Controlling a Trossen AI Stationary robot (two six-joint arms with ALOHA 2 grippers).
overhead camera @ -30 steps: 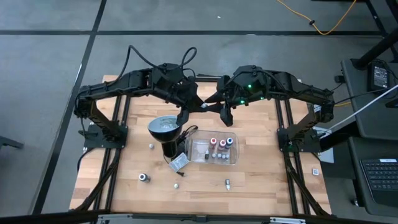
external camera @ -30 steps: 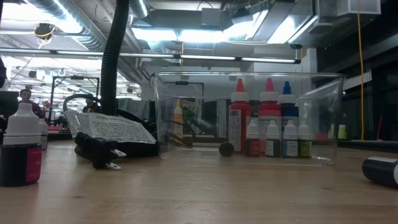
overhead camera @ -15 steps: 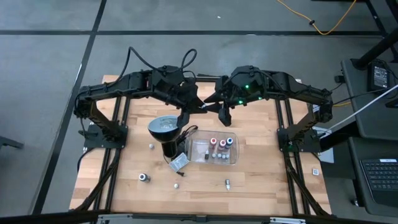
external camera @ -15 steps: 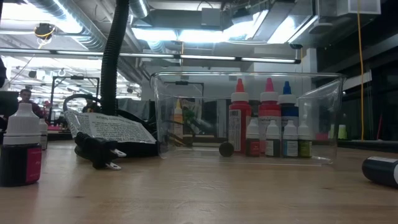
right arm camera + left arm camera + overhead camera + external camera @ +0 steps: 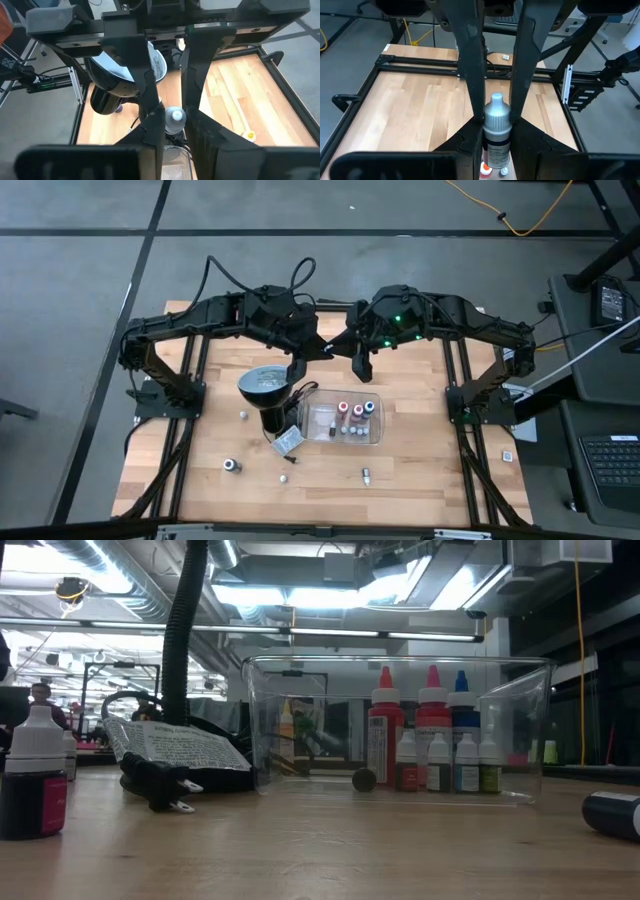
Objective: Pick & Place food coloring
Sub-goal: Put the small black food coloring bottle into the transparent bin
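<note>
A small food coloring bottle (image 5: pixel 497 135) with a silvery cap and a white label is held in the air over the far middle of the table, between both grippers. My left gripper (image 5: pixel 322 348) and my right gripper (image 5: pixel 346 348) meet there tip to tip, each shut on the bottle. In the right wrist view the bottle (image 5: pixel 175 120) shows cap-first. Several more bottles (image 5: pixel 432 740) stand in the clear tray (image 5: pixel 376 437). Loose bottles (image 5: pixel 232 466) stand on the near part of the table. Neither gripper shows in the low view. My left gripper pinches the bottle's labelled body (image 5: pixel 497 150) between its two fingers, coming level from the table's left. The bottle is clear of the table, its cap pointing away toward the other arm. My right gripper has its fingers on either side of the silvery cap end (image 5: pixel 175 119), coming level from the table's right. One finger (image 5: pixel 156 122) lies against the cap. The cap faces this wrist camera and the bottle hangs clear of the table.
The black lamp (image 5: pixel 265 385) with its round head stands left of the tray, its cord and plug (image 5: pixel 160 788) beside it. A folded leaflet (image 5: pixel 288 442) lies near the tray. A dark white-capped bottle (image 5: pixel 35 780) stands near left; a dark one (image 5: pixel 612 812) lies near right.
</note>
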